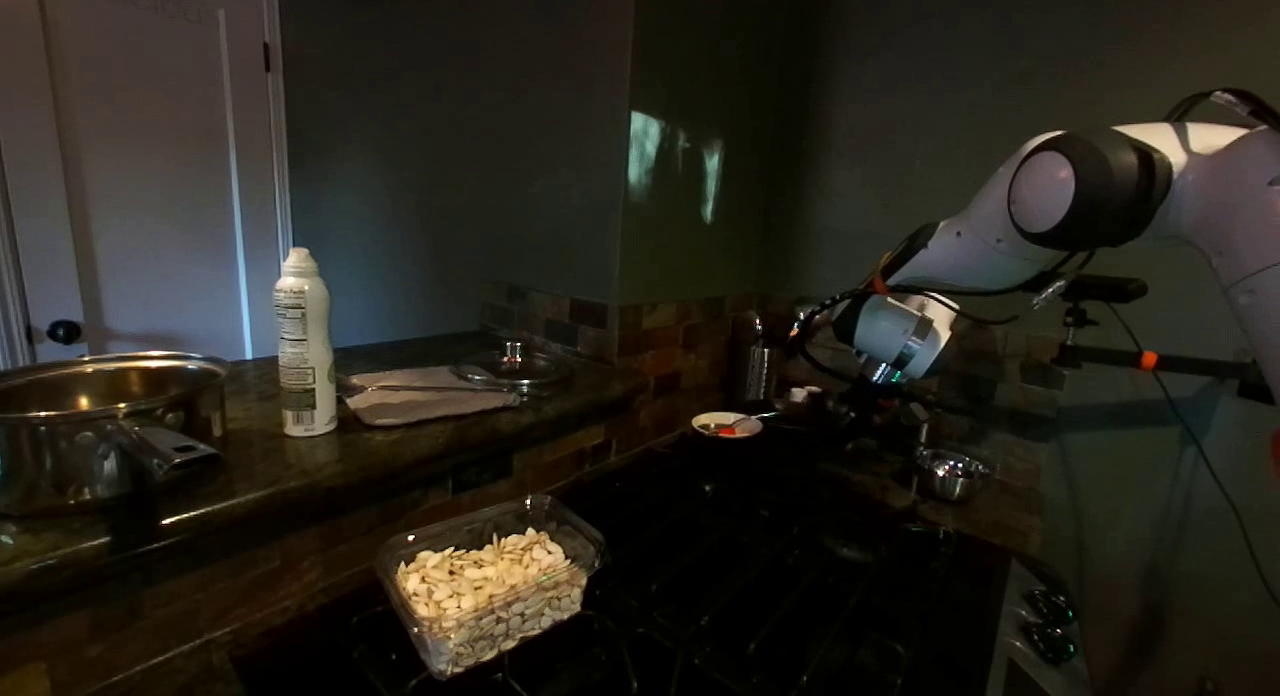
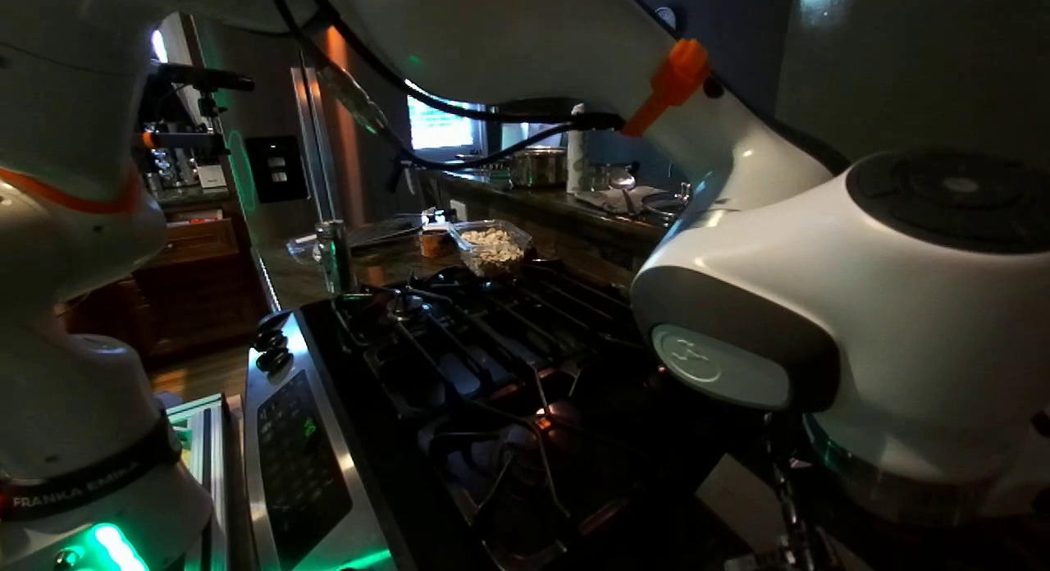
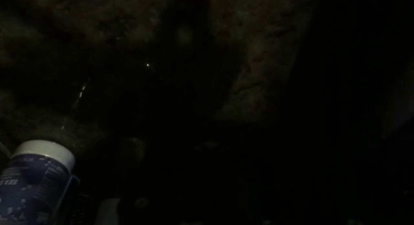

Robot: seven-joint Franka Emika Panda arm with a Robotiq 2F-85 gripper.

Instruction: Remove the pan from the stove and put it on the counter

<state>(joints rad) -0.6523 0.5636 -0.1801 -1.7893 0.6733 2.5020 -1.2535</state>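
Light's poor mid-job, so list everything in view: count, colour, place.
pan: can't make one out
stove: 1, black, both exterior views
counter: 1, dark, along stove
pot: 1, steel, on counter
bottle: 1, white, beside pot
cloth: 1, pale, on counter
spoon: 1, silver, across cloth
lid: 1, clear, on counter
tub: 1, clear, at stove edge
seeds: many, pale, in tub
dish: 1, white, near tiled wall
red piece: 1, red, in dish
bowl: 1, silver, near stove
labelled container: 1, blue and white, wrist view's lower left
cylinder: 1, silver, at stove corner
upright object: 1, silver, near dish
knobs: several, black, stove's front panel
arm: 1, white, both exterior views
hand: 1, dark, at arm's end
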